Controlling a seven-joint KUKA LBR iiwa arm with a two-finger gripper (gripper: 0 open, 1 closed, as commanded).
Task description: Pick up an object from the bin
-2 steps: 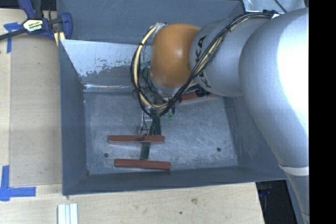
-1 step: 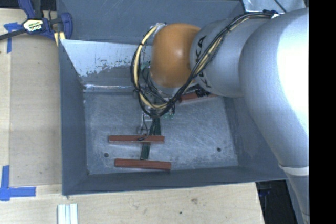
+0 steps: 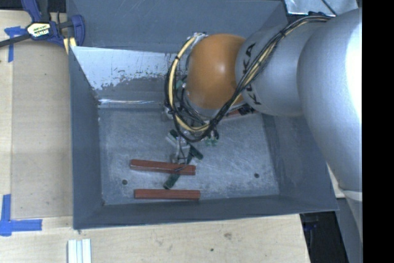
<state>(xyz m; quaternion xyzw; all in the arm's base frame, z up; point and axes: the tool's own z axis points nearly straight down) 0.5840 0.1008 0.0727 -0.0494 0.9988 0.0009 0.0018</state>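
Two flat reddish-brown sticks lie on the bin floor near the front. The upper stick runs left to right, and the lower stick lies close to the front wall. My gripper reaches down onto the right end of the upper stick, with its metal fingers touching or just above it. One of the gripper's dark green fingertips is slanted between the two sticks. The arm's orange cover hides the gripper's upper body.
The arm comes in from the right and covers the bin's right rear part. Bare floor lies to the left of the sticks and to the right of them.
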